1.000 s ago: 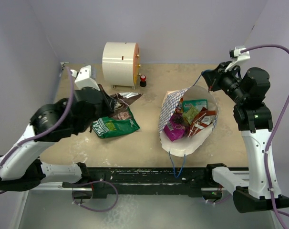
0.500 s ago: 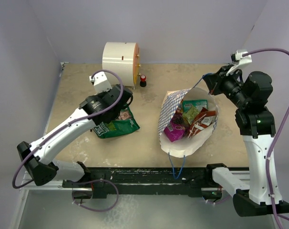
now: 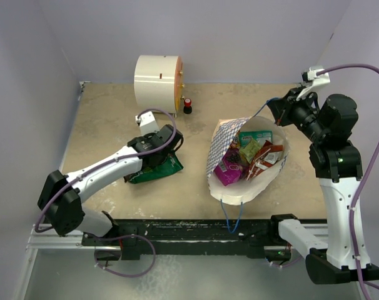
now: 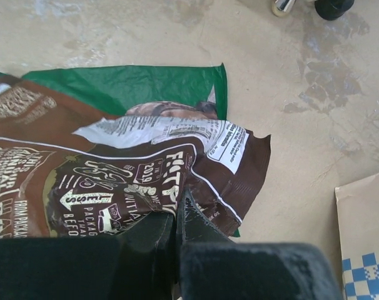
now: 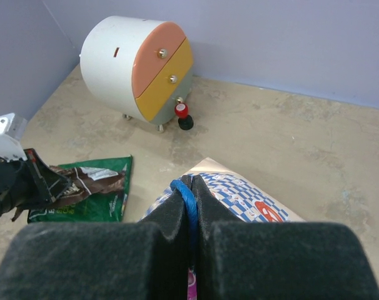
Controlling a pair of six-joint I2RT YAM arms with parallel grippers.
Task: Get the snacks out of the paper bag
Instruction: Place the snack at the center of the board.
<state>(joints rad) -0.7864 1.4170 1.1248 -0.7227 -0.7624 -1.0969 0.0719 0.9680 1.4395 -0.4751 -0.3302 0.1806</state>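
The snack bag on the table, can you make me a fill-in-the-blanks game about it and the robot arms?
1. The right gripper is pinching the paper bag's thin ____ cord handle.
2. The left gripper is shut on a ____ packet.
3. That packet lies on top of a ____ packet.
4. The purple packet is ____ the paper bag.

Missing words: blue; brown; green; inside
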